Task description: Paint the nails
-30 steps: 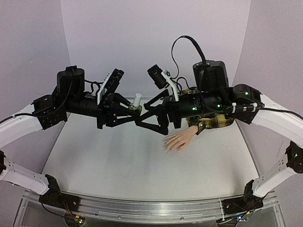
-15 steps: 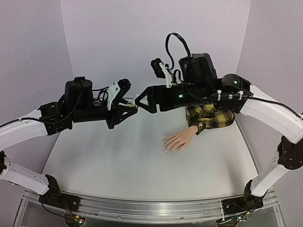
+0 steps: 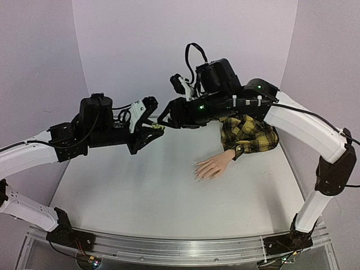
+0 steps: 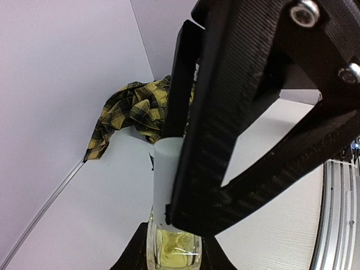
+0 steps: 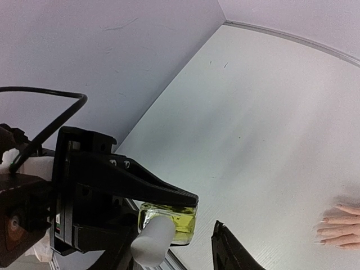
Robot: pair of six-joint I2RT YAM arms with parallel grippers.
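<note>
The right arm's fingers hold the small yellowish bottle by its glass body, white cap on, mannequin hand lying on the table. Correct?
No: the left arm's fingers hold the bottle, as the right wrist view shows. The rest stands: white cap on, mannequin hand on the table.

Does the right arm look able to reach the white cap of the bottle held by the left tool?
Probably yes. The left tool holds the bottle in the air, its white cap sticking out free. The right tool stands close beside the cap, and nothing lies between them.
</note>
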